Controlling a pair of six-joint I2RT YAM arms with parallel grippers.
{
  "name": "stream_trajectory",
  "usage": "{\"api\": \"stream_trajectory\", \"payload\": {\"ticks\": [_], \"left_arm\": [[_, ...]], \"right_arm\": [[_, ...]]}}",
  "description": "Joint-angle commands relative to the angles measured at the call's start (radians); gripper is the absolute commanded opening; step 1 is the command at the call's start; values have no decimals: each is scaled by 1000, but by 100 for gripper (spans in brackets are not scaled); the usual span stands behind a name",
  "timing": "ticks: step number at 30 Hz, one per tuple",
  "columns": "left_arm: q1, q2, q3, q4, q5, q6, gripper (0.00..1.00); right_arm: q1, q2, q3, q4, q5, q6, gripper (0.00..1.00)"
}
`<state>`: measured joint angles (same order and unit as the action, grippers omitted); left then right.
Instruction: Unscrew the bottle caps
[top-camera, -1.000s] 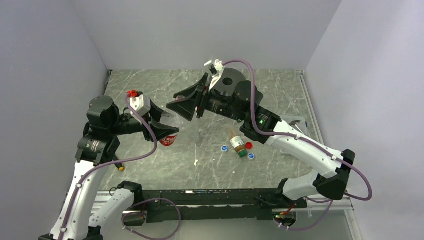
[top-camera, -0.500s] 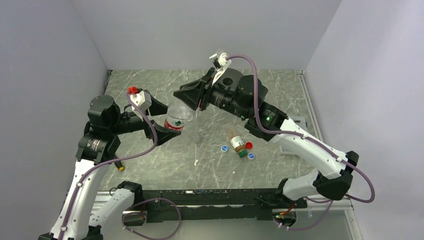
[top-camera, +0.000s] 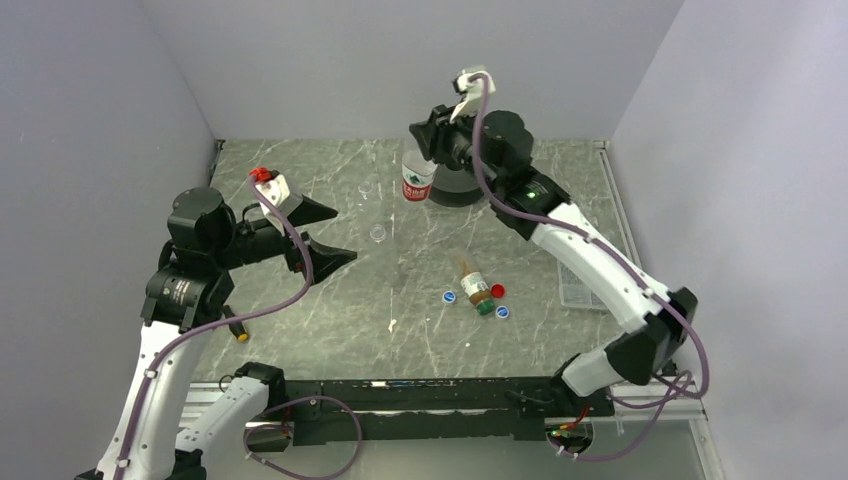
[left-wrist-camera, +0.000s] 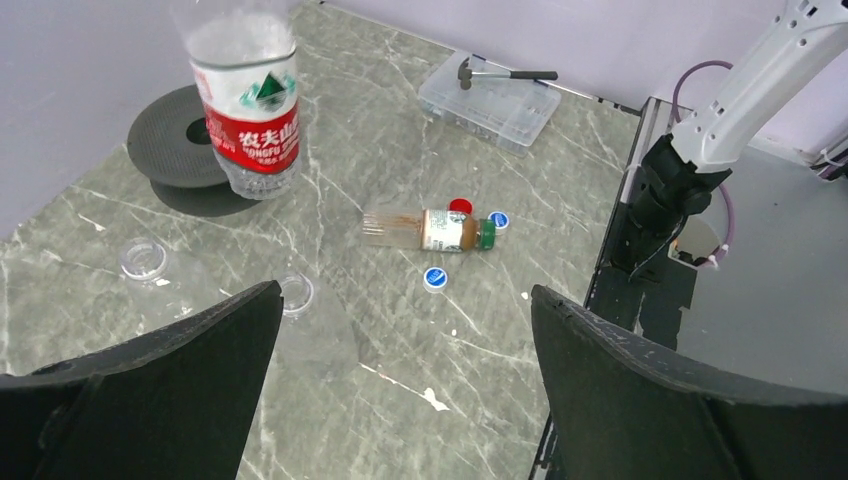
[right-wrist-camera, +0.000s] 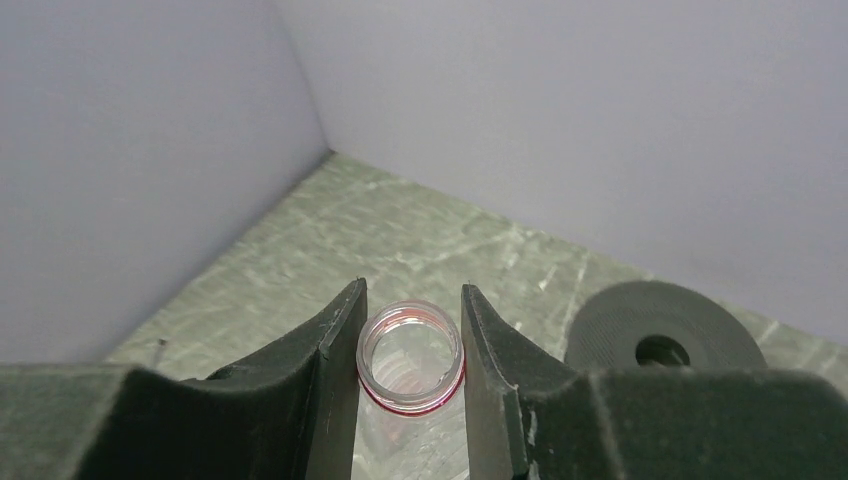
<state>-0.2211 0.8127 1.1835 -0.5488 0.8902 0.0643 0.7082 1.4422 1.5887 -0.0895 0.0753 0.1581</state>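
Observation:
The red-label bottle (top-camera: 415, 182) hangs upright at the back of the table beside a black disc, its mouth open and capless. My right gripper (top-camera: 422, 148) is shut on its neck (right-wrist-camera: 410, 355), one finger on each side. Whether its base (left-wrist-camera: 258, 180) touches the table I cannot tell. My left gripper (top-camera: 343, 233) hovers wide open at mid-left, nothing between its fingers (left-wrist-camera: 180, 400). The amber bottle (top-camera: 476, 290) lies on its side at the centre with a green cap on. Two clear bottles show open mouths (left-wrist-camera: 143, 260) (left-wrist-camera: 295, 293).
Two blue caps (top-camera: 450, 296) (top-camera: 503, 311) and a red cap (top-camera: 497, 290) lie around the amber bottle. The black disc (top-camera: 458, 190) sits at the back. A clear box (left-wrist-camera: 490, 95) with a small hammer lies at the right. Walls close three sides.
My left gripper has opened and released the red-label bottle. My right gripper has shut on its neck and carried it back and right to the black disc.

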Motion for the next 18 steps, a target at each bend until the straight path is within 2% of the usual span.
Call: {"api": "stream_trajectory", "payload": {"ticks": [1,15,18], "left_arm": [[3,5,31,-28,-17,23,99],[2,9,24,-64,-69,39,99],[3,9,18,-66,-71,42,99]], "right_arm": [[-35,88,-65,118,54,-29,0],[-46,316,-204,425,109,45,0],[-46,369,-198,444,102,55,0]]}}
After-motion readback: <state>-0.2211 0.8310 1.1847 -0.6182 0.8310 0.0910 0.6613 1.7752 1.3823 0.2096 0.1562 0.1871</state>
